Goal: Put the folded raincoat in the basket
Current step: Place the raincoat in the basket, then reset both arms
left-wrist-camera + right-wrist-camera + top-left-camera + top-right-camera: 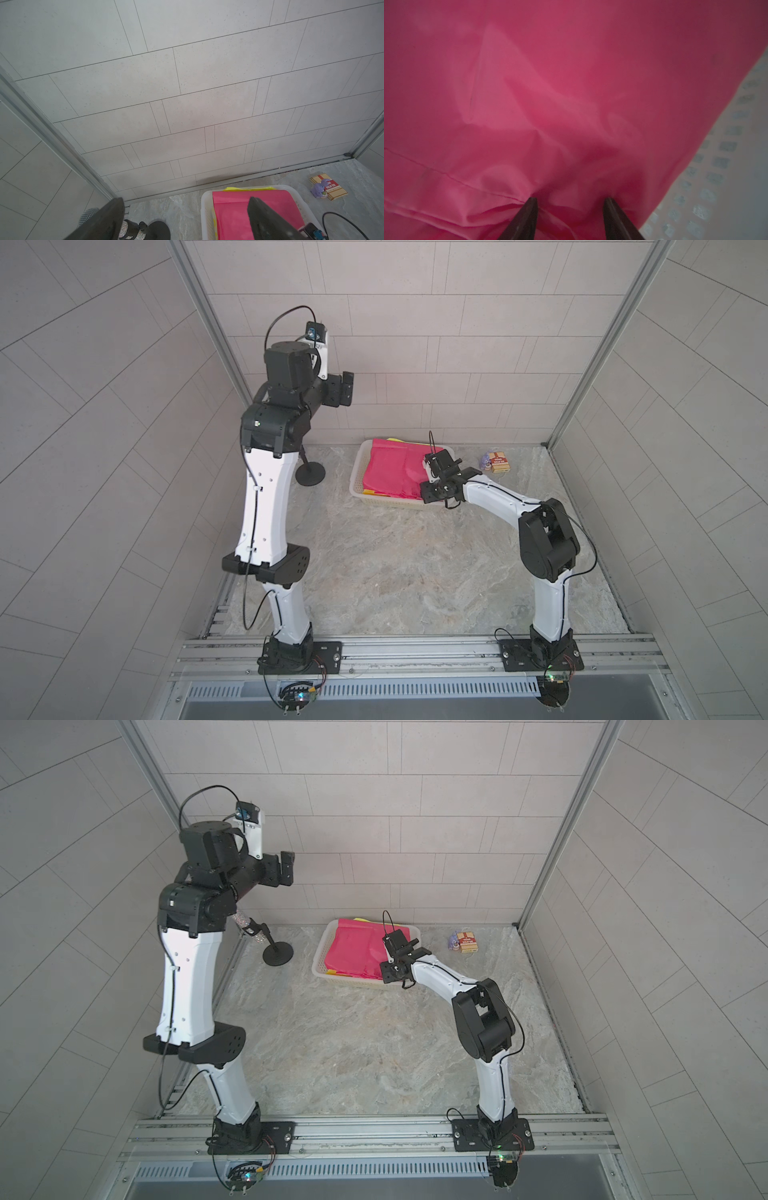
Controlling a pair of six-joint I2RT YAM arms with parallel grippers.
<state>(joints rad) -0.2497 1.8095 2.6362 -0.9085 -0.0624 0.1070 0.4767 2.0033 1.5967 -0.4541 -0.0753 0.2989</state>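
Raincoat (390, 468) in basket (356, 477); microphone stand (310, 475), snack box (498, 461) beside.

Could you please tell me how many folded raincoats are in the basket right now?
2. A pink raincoat lies on top in the basket; a yellow raincoat lies beneath it, only its edges showing. More could be hidden underneath.
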